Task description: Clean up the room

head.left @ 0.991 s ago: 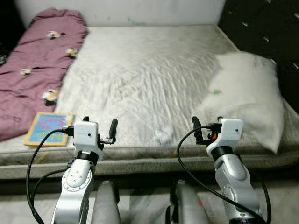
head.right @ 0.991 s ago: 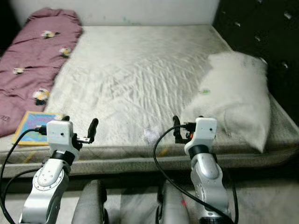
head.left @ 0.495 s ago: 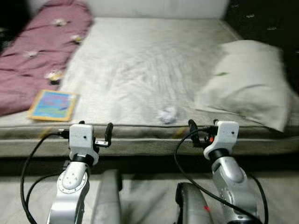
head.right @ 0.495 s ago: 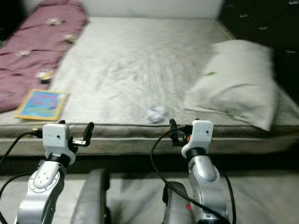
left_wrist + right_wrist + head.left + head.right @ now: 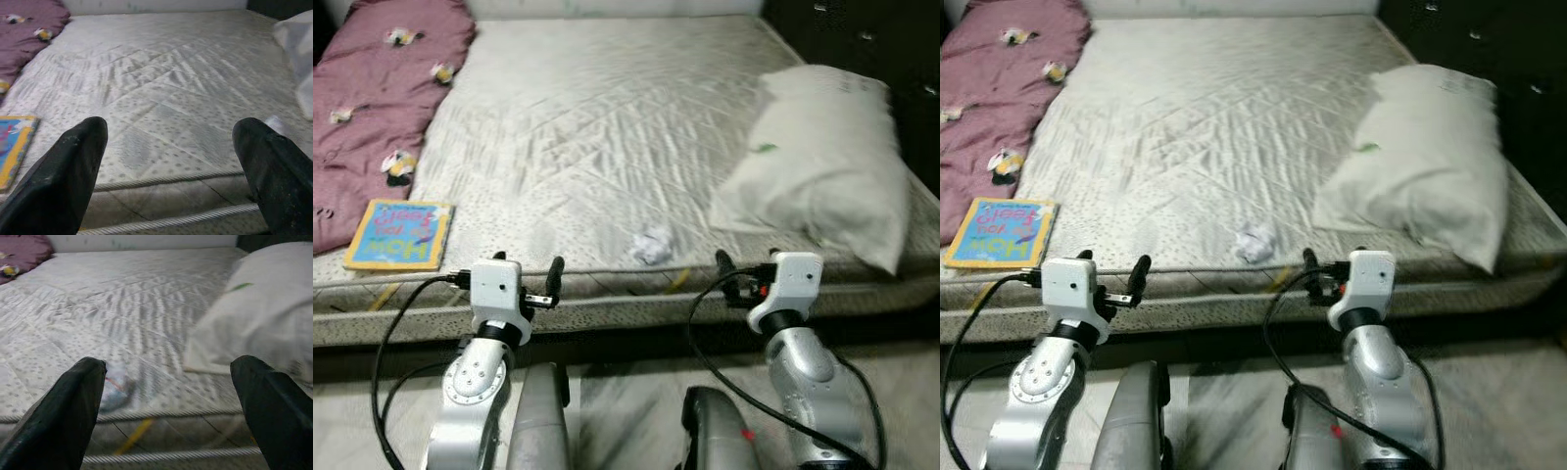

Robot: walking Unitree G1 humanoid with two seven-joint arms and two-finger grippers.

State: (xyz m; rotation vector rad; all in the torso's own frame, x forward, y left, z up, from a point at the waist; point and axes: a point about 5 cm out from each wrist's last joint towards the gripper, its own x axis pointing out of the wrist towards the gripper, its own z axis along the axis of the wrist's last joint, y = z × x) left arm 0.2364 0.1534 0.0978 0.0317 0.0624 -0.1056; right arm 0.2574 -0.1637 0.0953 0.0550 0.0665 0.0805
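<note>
Bed: a bare quilted mattress (image 5: 607,137) fills the space ahead, its front edge just beyond both hands, so the robot stands at the bedside within reach of the near strip.
Crumpled paper: a small white wad (image 5: 653,246) lies on the mattress near the front edge, roughly midway between the two hands and a little nearer the right one; it looks like the obvious piece of litter to clear.
Book: a colourful children's book (image 5: 399,233) lies flat near the front edge on the robot's left, beside the maroon blanket (image 5: 372,108) bunched along that side.
Pillow: a white pillow (image 5: 822,157) rests on the right part of the mattress, close to the dark headboard (image 5: 891,59).
Left hand: the left hand (image 5: 551,284) is raised at mattress-edge height, pointing forward over the edge, its two black fingers (image 5: 73,166) spread wide with nothing between them.
Right hand: the right hand (image 5: 722,279) mirrors it at the same height, fingers (image 5: 68,406) likewise spread and empty; the wad shows just past its one finger.
Likely step: judged from this ready, level pose, an approach to pick up the wad, probably with the right hand.
</note>
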